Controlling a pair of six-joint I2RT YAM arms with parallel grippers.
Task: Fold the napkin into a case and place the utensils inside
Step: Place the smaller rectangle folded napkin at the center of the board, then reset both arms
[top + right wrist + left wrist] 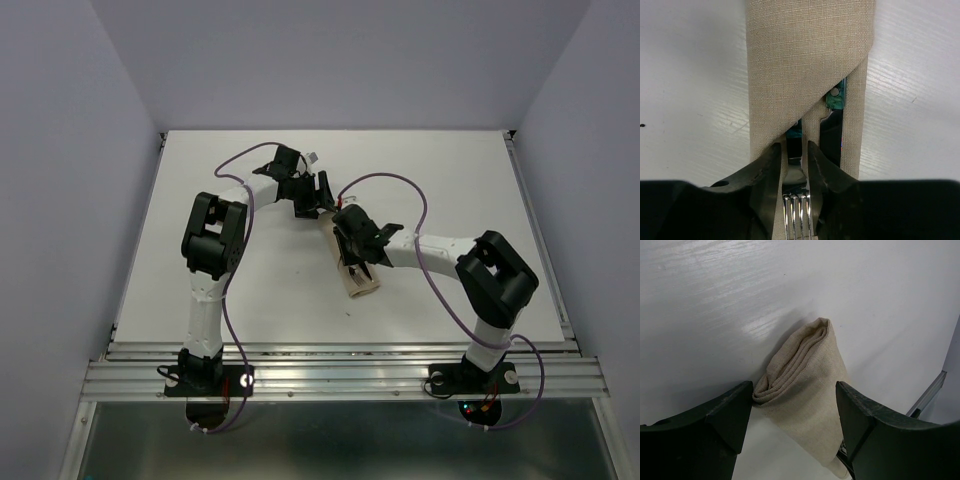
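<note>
Nearest us, our right gripper [794,152] is letting go of the fork [795,216] just behind its tines. The fork's teal handle is tucked under the diagonal flap of the case [805,60], which lies at mid-table. To do this step well, we judge the fork should stay in line with the pocket's long axis and slide in slowly, so the cloth does not bunch or drag. A second utensil [835,100] sits beside it in the pocket. Only the right wrist view shows this; from above, our own arm hides most of both pieces. Farther out, our left gripper [792,397] has its fingers [720,420] spread wide either side of the case's layered far end, gripping nothing. Only the left wrist view shows those stacked folds, and from there we could brace the cloth.
</note>
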